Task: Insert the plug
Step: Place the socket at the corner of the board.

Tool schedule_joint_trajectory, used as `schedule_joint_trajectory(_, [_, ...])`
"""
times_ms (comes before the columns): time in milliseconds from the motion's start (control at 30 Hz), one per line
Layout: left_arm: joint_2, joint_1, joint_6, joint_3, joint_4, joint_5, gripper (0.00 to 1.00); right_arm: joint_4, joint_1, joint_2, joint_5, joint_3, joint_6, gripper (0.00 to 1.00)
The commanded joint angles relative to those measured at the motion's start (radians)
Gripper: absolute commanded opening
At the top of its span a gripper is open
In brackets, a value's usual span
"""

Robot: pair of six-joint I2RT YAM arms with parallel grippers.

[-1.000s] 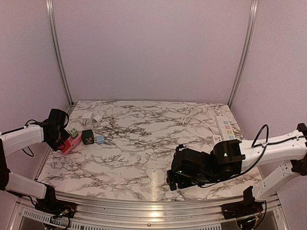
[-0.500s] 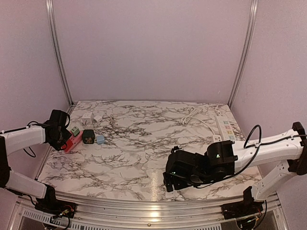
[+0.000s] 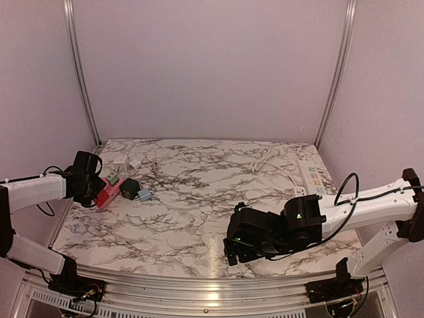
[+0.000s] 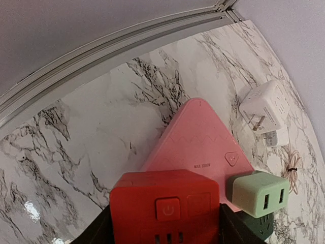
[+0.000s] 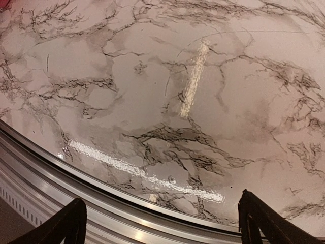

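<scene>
My left gripper (image 3: 95,190) is shut on a red cube socket (image 4: 165,206) with a power button, its jaws against both sides. The cube sits against a pink triangular power strip (image 4: 203,137), which also shows in the top view (image 3: 108,193) at the table's left edge. A light green plug adapter (image 4: 259,192) sits at the strip's right corner, with a dark green cube (image 3: 129,188) beside it. My right gripper (image 3: 232,250) is open and empty, low over the table near its front edge, and it also shows in the right wrist view (image 5: 162,223).
A light blue adapter (image 3: 144,195) lies right of the dark cube. White adapters (image 3: 126,161) lie at the back left; one shows its prongs (image 4: 264,105). A white power strip (image 3: 311,176) with a coiled cable (image 3: 265,159) lies at the back right. A metal rail (image 5: 127,203) edges the table front.
My left gripper has slid right with the red cube and pink strip, pushing the green, dark and blue adapters along. My right arm has shifted slightly left.
</scene>
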Motion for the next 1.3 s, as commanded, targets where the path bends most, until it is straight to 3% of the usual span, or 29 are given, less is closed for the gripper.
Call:
schedule_joint_trajectory(0, [0.014, -0.012, -0.027, 0.006, -0.005, 0.066, 0.39, 0.014, 0.009, -0.045, 0.011, -0.020, 0.010, 0.98])
schedule_joint_trajectory(533, [-0.152, -0.012, -0.006, -0.018, -0.092, -0.092, 0.39, 0.032, 0.006, -0.032, 0.009, -0.023, 0.002, 0.98])
schedule_joint_trajectory(1133, [-0.075, 0.013, 0.041, 0.040, -0.107, -0.174, 0.39, 0.033, 0.006, -0.073, 0.005, -0.059, 0.024, 0.98])
schedule_joint_trajectory(1267, [-0.048, 0.016, 0.042, 0.039, -0.103, -0.167, 0.43, 0.034, 0.006, -0.066, 0.002, -0.052, 0.021, 0.98])
